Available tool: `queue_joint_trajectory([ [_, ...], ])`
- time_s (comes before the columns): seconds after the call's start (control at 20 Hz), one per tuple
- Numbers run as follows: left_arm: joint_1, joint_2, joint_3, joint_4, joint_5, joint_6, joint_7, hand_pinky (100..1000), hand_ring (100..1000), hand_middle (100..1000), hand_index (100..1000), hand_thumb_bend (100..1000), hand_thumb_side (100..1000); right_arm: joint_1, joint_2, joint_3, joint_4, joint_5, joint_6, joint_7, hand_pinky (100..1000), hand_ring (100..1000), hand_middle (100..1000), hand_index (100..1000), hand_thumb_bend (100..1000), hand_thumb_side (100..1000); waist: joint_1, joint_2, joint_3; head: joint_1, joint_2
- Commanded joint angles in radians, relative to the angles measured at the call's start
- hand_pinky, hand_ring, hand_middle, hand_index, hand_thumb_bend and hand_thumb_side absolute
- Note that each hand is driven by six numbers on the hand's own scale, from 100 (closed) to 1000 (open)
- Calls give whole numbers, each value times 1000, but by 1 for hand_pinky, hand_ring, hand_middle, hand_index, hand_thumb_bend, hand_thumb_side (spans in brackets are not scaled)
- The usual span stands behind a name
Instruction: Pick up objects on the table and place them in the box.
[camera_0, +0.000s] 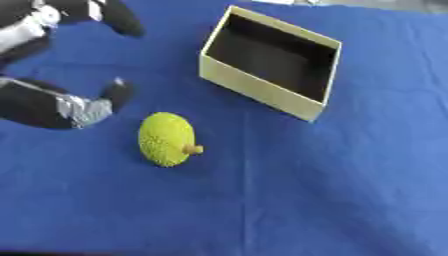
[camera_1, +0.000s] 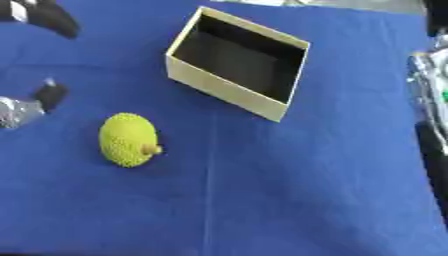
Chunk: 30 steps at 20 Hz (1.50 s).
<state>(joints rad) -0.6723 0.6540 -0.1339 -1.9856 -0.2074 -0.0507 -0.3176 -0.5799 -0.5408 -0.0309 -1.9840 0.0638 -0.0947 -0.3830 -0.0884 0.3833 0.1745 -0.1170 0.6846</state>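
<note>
Open box (camera_0: 262, 92), yellow-green fruit (camera_0: 165, 139) lying beside it

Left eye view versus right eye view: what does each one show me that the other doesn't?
Only the left eye view shows most of the left hand, with its black and silver parts, close to the left of the yellow bumpy fruit. Only the right eye view shows part of the right arm along the right edge; its hand is out of sight. Both show the fruit lying on the blue cloth, stem pointing right, and the open box, empty, beyond it to the right.
</note>
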Motion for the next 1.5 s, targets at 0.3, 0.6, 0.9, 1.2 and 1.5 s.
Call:
queue_joint_trajectory([
  [0.3,53,73,181,-14,278,-97,601,850,730,717,753,308,119,-14,-32,-17,-16,4,-3,-10,745,667,615,741,370,665,1,-17,6,-38,8],
  [0.6,56,84,195,-14,297,-165,716,847,731,719,752,329,100,-15,-32,-17,-16,4,-3,-11,745,667,615,741,370,665,0,-17,7,-39,11],
  [0.9,99,116,100,-14,242,-108,662,891,751,741,784,346,168,-19,-31,-15,-16,3,-3,-10,745,667,615,741,370,667,3,-15,-3,-26,4],
  [1.2,117,242,-53,-14,148,-22,567,898,797,794,819,502,213,-30,-28,-6,-16,-2,-4,-1,745,667,615,741,370,667,8,-12,-23,6,-1],
  [1.5,109,323,-200,5,58,-54,477,913,843,830,819,789,417,-37,-24,1,-16,-7,-4,8,745,666,615,741,370,668,11,-13,-36,34,-5],
])
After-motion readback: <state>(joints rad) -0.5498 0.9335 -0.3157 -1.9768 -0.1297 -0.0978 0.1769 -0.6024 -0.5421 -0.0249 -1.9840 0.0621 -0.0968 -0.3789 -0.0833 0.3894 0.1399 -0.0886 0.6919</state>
